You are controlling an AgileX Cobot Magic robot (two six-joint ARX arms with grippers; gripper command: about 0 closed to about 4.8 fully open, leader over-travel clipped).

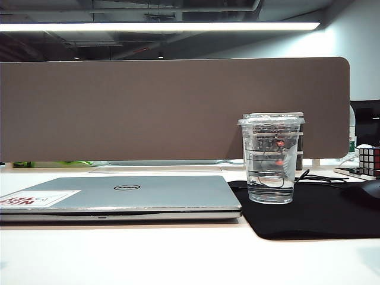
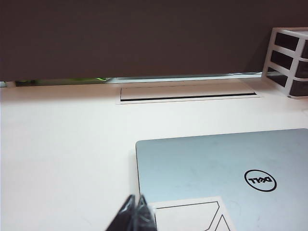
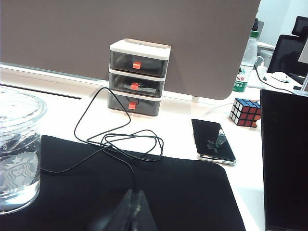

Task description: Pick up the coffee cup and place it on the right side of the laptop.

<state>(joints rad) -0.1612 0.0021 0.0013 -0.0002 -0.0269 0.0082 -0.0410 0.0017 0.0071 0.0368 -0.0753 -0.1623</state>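
Beside right gripper (image 3: 134, 204): coffee cup (image 3: 18, 154)

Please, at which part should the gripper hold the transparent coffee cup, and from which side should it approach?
Probably grip the coffee cup across its ribbed middle wall, coming level from the front with the right gripper, now shut nearby above the black mat. The cup stands upright with a flat lid, and its front is free; the drawer organizer stands behind it.

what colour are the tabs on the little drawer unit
Red, one tab on each of the three grey drawers of the drawer unit; clearest in the right wrist view.
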